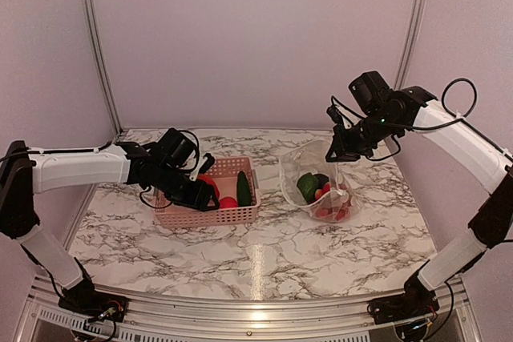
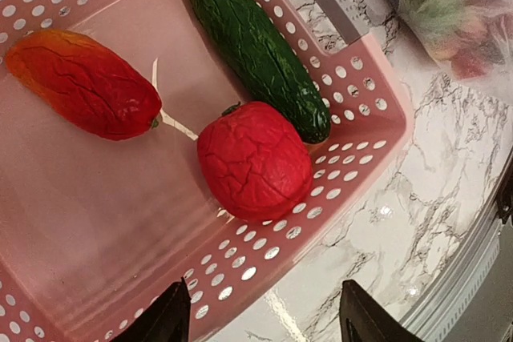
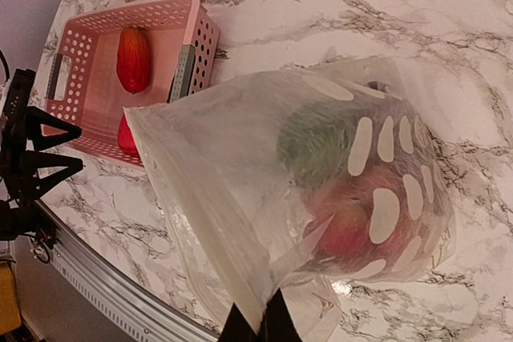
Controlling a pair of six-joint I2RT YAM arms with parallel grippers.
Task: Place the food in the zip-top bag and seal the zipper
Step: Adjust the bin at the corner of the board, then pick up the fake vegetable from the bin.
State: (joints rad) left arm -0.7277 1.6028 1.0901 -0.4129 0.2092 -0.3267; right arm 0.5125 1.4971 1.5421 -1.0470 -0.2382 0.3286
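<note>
The zip-top bag (image 1: 321, 178) is clear with white dots and stands on the table right of centre. It holds green and red food (image 1: 319, 190). My right gripper (image 1: 337, 152) is shut on the bag's top edge and holds it up. In the right wrist view my right gripper (image 3: 260, 327) pinches the bag (image 3: 264, 174) at its mouth edge strip, the zipper (image 3: 196, 234). My left gripper (image 2: 264, 322) is open over the basket's near wall. A red round piece (image 2: 255, 160), a green cucumber (image 2: 252, 42) and a red-orange long piece (image 2: 84, 84) lie in the basket.
The pink lattice basket (image 1: 240, 215) sits left of centre, and its wall shows in the left wrist view (image 2: 337, 118). The marble table ends at a metal rail (image 1: 240, 318) in front. Walls close the back and sides.
</note>
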